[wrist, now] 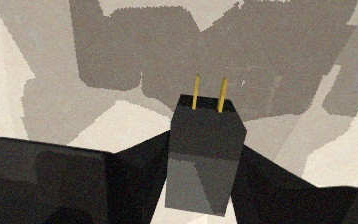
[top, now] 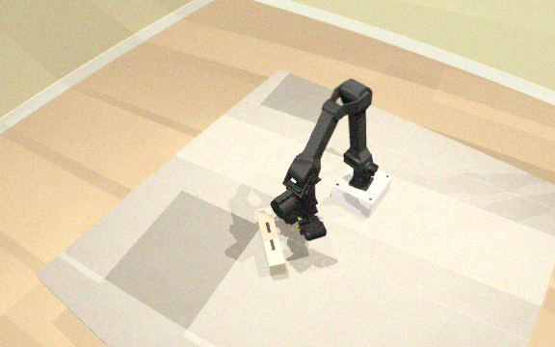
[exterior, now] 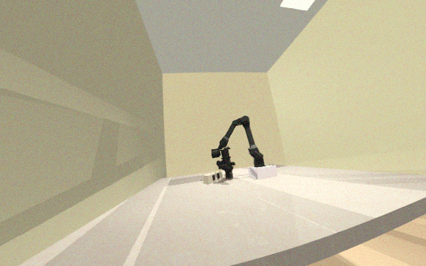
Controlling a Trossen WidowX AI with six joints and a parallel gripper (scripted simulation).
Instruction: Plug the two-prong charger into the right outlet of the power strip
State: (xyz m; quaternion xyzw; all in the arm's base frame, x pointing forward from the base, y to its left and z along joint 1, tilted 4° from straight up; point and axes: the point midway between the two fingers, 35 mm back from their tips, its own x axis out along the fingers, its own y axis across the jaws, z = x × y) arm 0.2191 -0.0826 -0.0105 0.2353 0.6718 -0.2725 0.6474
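My gripper (wrist: 199, 140) (top: 306, 226) is shut on the two-prong charger (wrist: 205, 145), a dark block whose two yellow prongs (wrist: 209, 93) point forward, away from the fingers. In the wrist view only table top lies ahead of the prongs; the power strip is out of that view. The cream power strip (top: 271, 243) (exterior: 213, 177) lies flat on the table with two dark outlets, just left of the gripper in the top view. The gripper hangs low beside the strip's far end, not touching it.
The arm's white base block (top: 360, 194) (exterior: 262, 171) stands right of and behind the strip. The grey table top (top: 403, 270) spreads around, with wooden floor (top: 66, 145) beyond its edges.
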